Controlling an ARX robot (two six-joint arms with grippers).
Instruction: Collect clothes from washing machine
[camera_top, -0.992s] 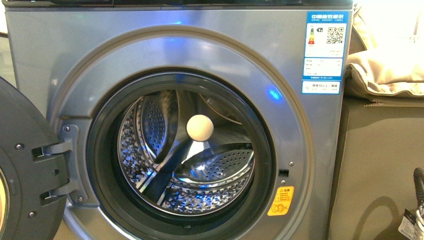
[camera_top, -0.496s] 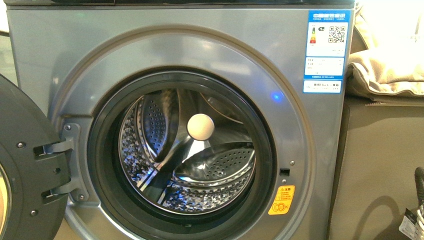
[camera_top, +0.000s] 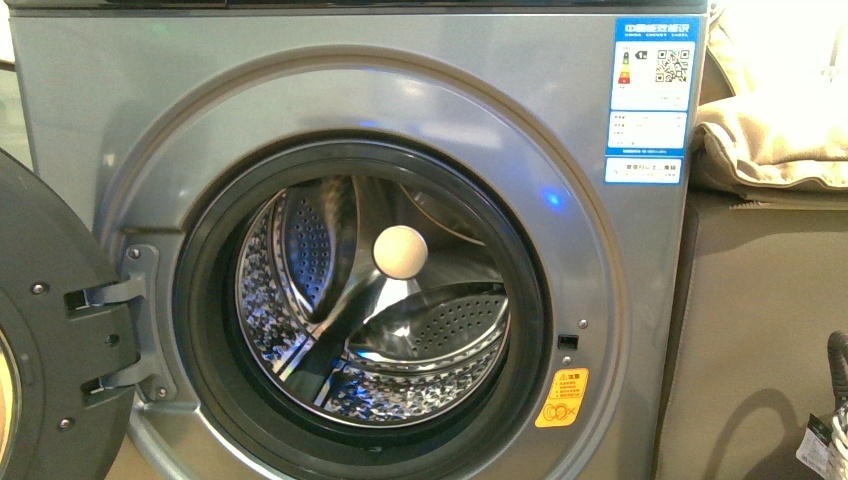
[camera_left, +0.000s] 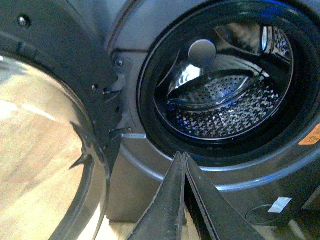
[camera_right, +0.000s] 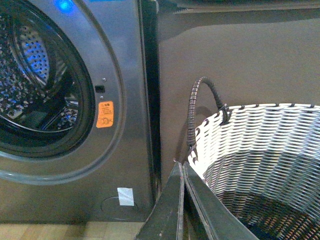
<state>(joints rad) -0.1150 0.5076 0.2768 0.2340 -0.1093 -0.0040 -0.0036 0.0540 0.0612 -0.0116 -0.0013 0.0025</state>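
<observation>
A: Front view first: where is the washing machine (camera_top: 350, 250)?

B: It fills most of that picture, silver-grey, with its door (camera_top: 50, 330) swung wide to the robot's left on a hinge (camera_top: 120, 330). The perforated drum (camera_top: 370, 300) lies bare, with a pale round knob (camera_top: 400, 252) at its back. I see no dark garment anywhere in it.

A: And from the left gripper (camera_left: 184, 156)?

B: In the left wrist view the drum opening sits ahead of and above its tips, a little toward the side away from the door. The door's glass (camera_left: 40, 150) stands off to the other side. The two dark fingers (camera_left: 170, 200) meet at a point, pressed together, with nothing between them.

A: The right gripper (camera_right: 182, 165)?

B: Same posture: fingers closed against each other, empty. The machine's front panel, with its orange sticker (camera_right: 104, 114), is ahead of the tips to one side. A white-and-grey woven basket (camera_right: 265, 150) sits just beside the fingers on the other side, its dark handle (camera_right: 200, 110) rising near them.

A: Anything else?

B: A blue-white energy label (camera_top: 650, 90) at the machine's upper corner, and beige cushion fabric (camera_top: 770, 140) beyond it.
</observation>
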